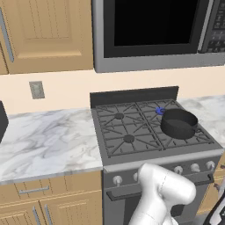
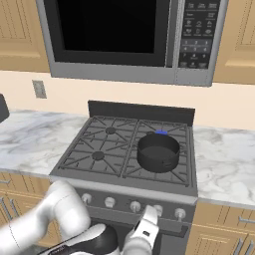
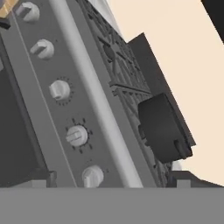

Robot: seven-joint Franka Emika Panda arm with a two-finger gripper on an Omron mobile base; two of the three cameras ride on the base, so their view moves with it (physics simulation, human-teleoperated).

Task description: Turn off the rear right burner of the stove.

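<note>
Flame, small and blue, marks the rear right burner point(image 1: 160, 110), just past the black pot point(image 1: 179, 123) at its 12 o'clock, close under the black back panel of the stove point(image 1: 132, 165). In the right base view the same burner point(image 2: 161, 132) peeks over the pot's far rim.

You won't touch the burner itself; your target is one of the round silver knobs point(image 2: 157, 209) on the grey front strip. Five show in the hand view, and which one governs the rear right burner you cannot read from any marking, so judge that carefully.

Expect a knob to be rigid, smooth metal, probably slippery, turning with some resistance about its own axis. That axis points straight out of the strip toward you. The raised ridge across each face is the place to pinch, one finger on each flat side. In the hand view the ridges lie at differing angles; the odd one out may be the lit burner's.

Your tool point(image 2: 148, 219) hangs low in front of the strip, near the knobs right of centre, touching none. Its fingers are spread wide and hold nothing.
</note>
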